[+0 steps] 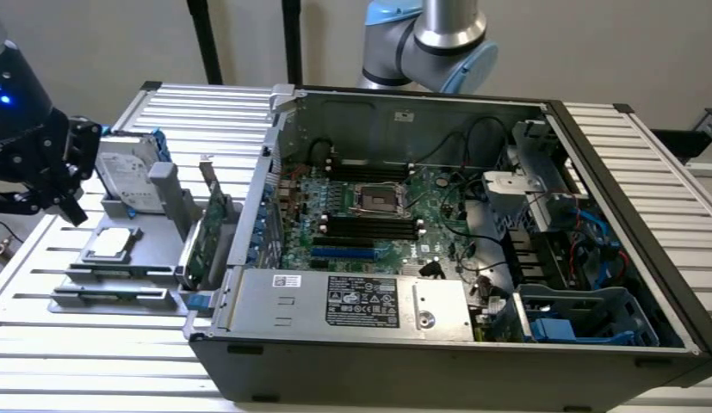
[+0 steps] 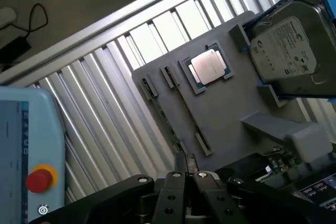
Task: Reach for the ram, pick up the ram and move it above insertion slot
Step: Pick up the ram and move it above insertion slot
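The ram is a thin green stick standing on its long edge in a narrow groove of a grey holder tray, seen almost edge-on in the wrist view. One of its ends appears just beside the tips of the gripper there, but the gripper is well above it. The black fingers are pressed together with nothing visible between them, and they are not gripping the stick.

On the same tray, a square silver processor chip lies flat in a recess near the ram. A silver hard drive with blue rails rests at the far end. The tray sits on a bench of ribbed aluminium slats. A pale blue control panel with a red button is nearby.

In the exterior view, an open computer case fills the middle of the bench, to the right of the tray. A green expansion card stands upright between them. Inside the case, the insertion slot is one of several parallel black sockets on the motherboard, well apart from the ram.
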Robot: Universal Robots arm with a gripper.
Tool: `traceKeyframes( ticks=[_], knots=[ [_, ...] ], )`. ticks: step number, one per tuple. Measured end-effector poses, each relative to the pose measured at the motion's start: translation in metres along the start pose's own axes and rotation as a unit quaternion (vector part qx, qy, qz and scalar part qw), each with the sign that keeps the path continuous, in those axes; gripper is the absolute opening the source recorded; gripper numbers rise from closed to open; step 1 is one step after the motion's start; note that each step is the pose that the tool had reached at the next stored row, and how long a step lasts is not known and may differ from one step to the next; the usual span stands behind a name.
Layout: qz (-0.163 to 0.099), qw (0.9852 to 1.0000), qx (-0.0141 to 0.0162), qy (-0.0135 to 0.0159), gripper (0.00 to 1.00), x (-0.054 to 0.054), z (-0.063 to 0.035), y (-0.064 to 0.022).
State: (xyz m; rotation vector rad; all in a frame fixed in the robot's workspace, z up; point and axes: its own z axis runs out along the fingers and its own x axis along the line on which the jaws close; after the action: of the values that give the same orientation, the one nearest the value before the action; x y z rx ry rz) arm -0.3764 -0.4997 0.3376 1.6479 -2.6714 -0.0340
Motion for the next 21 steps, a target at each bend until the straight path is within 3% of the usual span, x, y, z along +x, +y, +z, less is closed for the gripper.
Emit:
traceKeyframes(
  ticks=[5,10,16,21],
  knots=[
    [-0.045,0.9990,-0.0004,0.0009,0.11,0.0000,0.0014,0.0000],
    [-0.090,0.9959,-0.0008,0.0018,0.11,0.0001,0.0032,-0.0001],
    [-0.145,0.9895,-0.0015,0.0030,0.11,0.0001,0.0054,-0.0001],
    [-0.190,0.9818,-0.0018,0.0038,0.11,0.0001,0.0075,-0.0001]
  ],
)
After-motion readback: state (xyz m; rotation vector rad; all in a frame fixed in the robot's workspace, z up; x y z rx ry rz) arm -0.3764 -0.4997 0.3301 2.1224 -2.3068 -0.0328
